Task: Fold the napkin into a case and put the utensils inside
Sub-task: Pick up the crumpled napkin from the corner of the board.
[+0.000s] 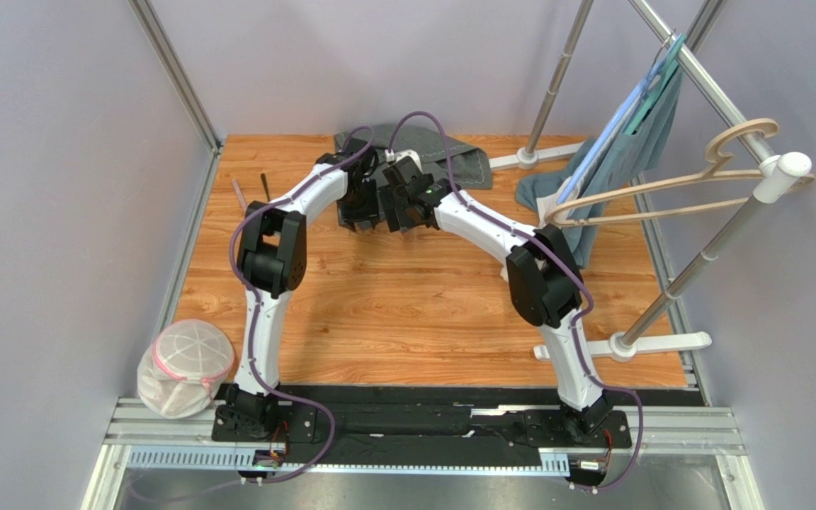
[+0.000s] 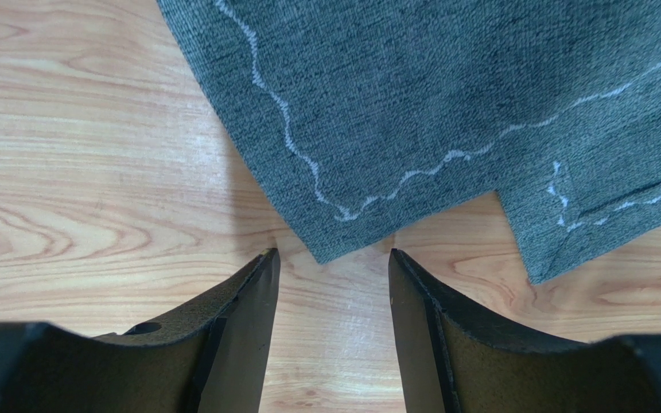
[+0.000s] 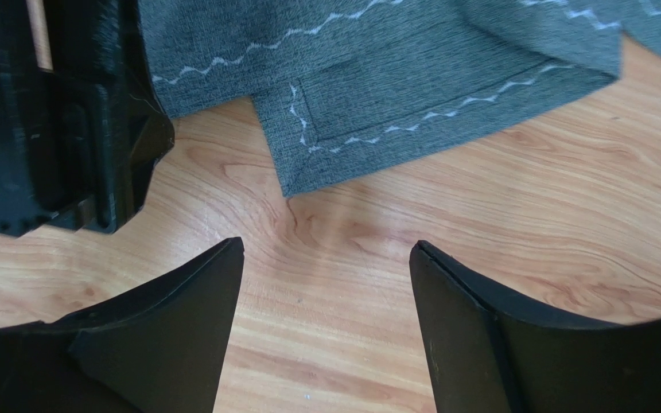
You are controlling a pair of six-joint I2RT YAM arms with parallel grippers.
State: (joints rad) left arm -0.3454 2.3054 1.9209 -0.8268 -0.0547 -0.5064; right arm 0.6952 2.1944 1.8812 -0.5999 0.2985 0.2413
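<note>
Top external, near edge first, says Tech A: you have a mesh bag (image 1: 183,367) beside the left arm's base. Both arms reach across the table (image 1: 412,308), their heads close together at its far part.

Tech B: Check the pincers in the wrist views. Your left gripper (image 2: 332,258) is spread, with only wood between its fingers. A corner of the napkin (image 2: 446,86) points at the gap between the tips.

Tech A: Your right gripper (image 3: 326,245) is spread too and grips nothing. Ahead of it, a folded napkin (image 3: 411,95) edge lies flat on the wood, apart from the fingertips.

Tech B: Farther out, from above, the napkin (image 1: 468,165) lies at the table's far edge, partly hidden by the grippers. Left of it, apart, you see a black utensil (image 1: 265,186) and a pale utensil (image 1: 238,196), too small to tell which is which. Far right, a garment (image 1: 641,128) and a hanger (image 1: 689,186) hang on a rack (image 1: 551,74).
</note>
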